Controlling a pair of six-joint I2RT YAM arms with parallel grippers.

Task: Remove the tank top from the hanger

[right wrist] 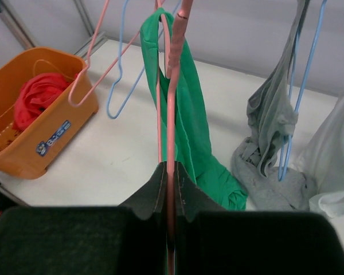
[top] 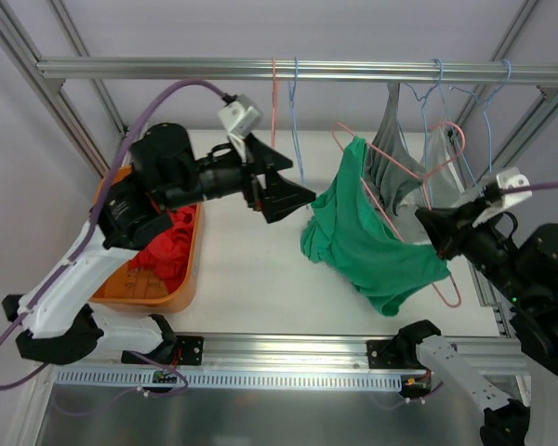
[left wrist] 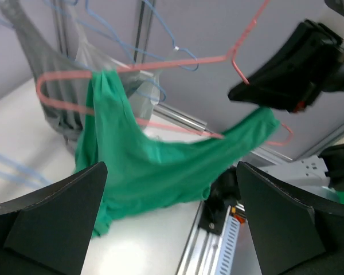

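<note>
A green tank top [top: 367, 232] hangs by both straps from a pink wire hanger [top: 398, 165], its lower part sagging to the table. It also shows in the left wrist view [left wrist: 143, 166] and the right wrist view [right wrist: 189, 114]. My right gripper [top: 434, 230] is shut on the pink hanger [right wrist: 171, 172], holding it off the rail. My left gripper [top: 293, 193] is open and empty, raised just left of the tank top, not touching it. The hanger [left wrist: 160, 66] crosses the left wrist view.
An orange basket [top: 181, 279] with red cloth stands at the left. A rail [top: 298, 68] across the back carries pink and blue hangers [top: 296, 111]. Grey [top: 391, 158] and white garments [top: 442, 158] hang at the right, behind the green one.
</note>
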